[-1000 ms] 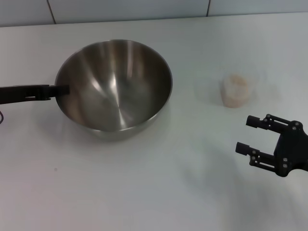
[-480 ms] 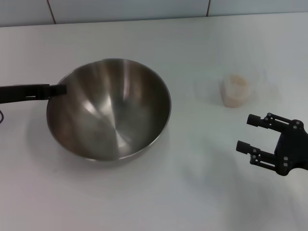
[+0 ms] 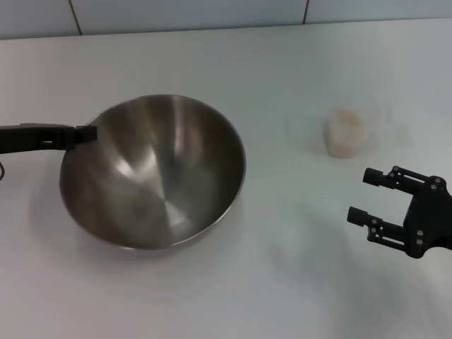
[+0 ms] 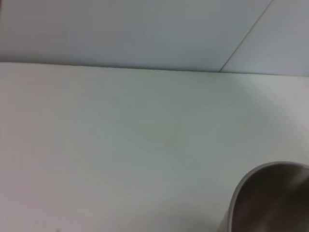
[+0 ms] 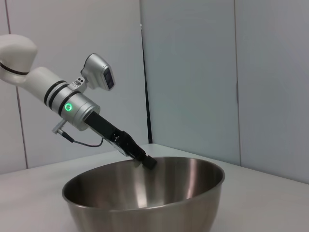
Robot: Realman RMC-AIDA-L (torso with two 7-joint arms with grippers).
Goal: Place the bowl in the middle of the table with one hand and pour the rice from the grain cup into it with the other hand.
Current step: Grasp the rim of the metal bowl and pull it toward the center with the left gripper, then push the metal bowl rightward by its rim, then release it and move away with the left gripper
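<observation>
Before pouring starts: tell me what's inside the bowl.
The bowl shows only bare steel; no rice in it. The left hand grips its rim, and nothing covers the interior.

A pale grey-white panelled wall (image 3: 191, 14) runs behind the work surface from about ten o'clock across to two o'clock in the head view. Thin dark vertical seams (image 3: 73, 15) divide its panels; one such seam (image 5: 144, 72) shows in the right wrist view.

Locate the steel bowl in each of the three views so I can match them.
Head view: bowl left of centre on the table.
Left wrist view: only a rim section at one corner.
Right wrist view: whole bowl in the foreground.
Shared landmark: the left hand at its rim.
</observation>
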